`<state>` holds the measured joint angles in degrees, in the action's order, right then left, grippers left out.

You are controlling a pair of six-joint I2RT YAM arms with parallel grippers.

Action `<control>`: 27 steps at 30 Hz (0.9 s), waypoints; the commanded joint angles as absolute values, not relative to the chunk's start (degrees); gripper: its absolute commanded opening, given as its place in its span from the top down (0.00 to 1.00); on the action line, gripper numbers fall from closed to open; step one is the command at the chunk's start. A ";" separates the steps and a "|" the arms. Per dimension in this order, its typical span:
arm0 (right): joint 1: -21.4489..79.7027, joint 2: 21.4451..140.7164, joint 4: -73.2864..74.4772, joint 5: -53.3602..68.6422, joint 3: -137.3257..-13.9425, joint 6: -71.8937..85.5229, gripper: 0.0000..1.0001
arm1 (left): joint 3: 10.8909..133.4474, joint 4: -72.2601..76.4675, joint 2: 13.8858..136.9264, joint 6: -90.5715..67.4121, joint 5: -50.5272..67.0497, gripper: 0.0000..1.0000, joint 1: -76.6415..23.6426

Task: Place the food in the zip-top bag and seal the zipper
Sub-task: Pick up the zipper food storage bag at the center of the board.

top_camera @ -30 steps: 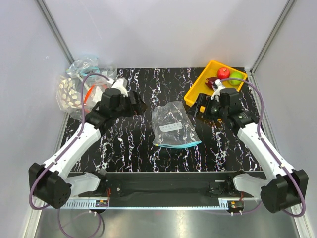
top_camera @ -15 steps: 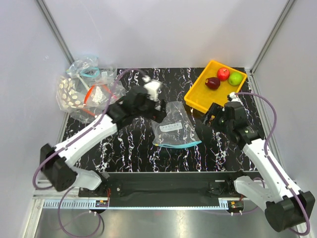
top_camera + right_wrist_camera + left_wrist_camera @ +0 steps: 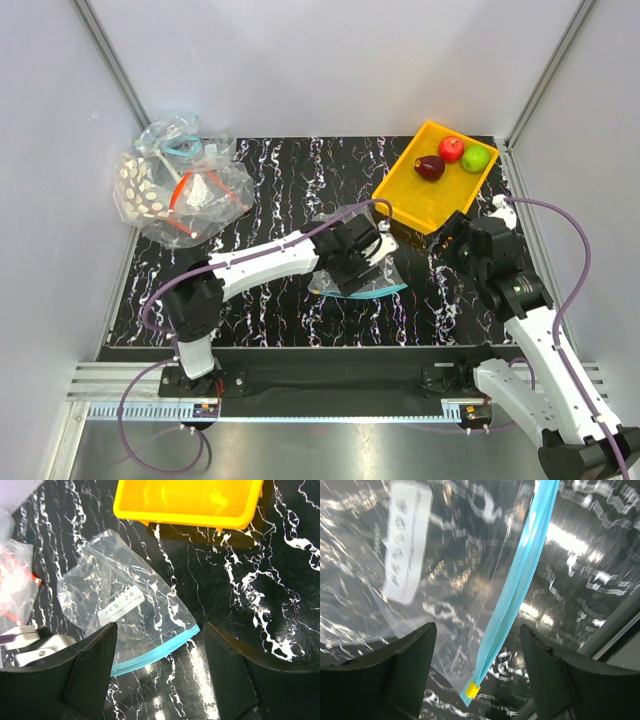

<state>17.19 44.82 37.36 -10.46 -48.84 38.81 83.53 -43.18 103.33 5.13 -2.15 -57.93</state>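
The zip-top bag lies flat mid-table, its teal zipper toward the near edge. My left gripper hovers low over it, covering much of it from above. In the left wrist view, the left gripper is open, its fingers on either side of the zipper close to the end with a yellow tab. My right gripper is open above the table, looking onto the bag and the zipper. The food sits in the yellow tray: red, green, maroon.
A heap of other clear bags, with red-orange strips and one white-dotted, lies at the far left corner. The yellow tray stands at the far right, close to the right arm. Grey walls enclose the black marbled table.
My left arm swung from the bag heap at the left rightward onto the zip-top bag. My right arm drew back from the tray toward the near right. Both sets of jaws narrowed a little.
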 commanded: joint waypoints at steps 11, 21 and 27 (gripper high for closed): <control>16.96 42.80 35.33 -9.85 -48.43 39.81 0.25 | 74.88 -45.17 98.17 3.16 -4.48 0.51 -56.08; 16.96 43.15 34.01 -7.82 -47.64 39.82 0.27 | 76.38 -45.18 99.23 2.64 -3.89 0.64 -55.20; 16.96 46.05 33.40 -4.31 -46.76 39.02 0.24 | 74.46 -45.09 98.44 -3.91 -2.28 0.76 -55.20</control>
<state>17.19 44.42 35.66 -7.03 -47.55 39.31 74.52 -46.22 101.23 1.04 -3.46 -55.48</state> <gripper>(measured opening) 0.757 0.258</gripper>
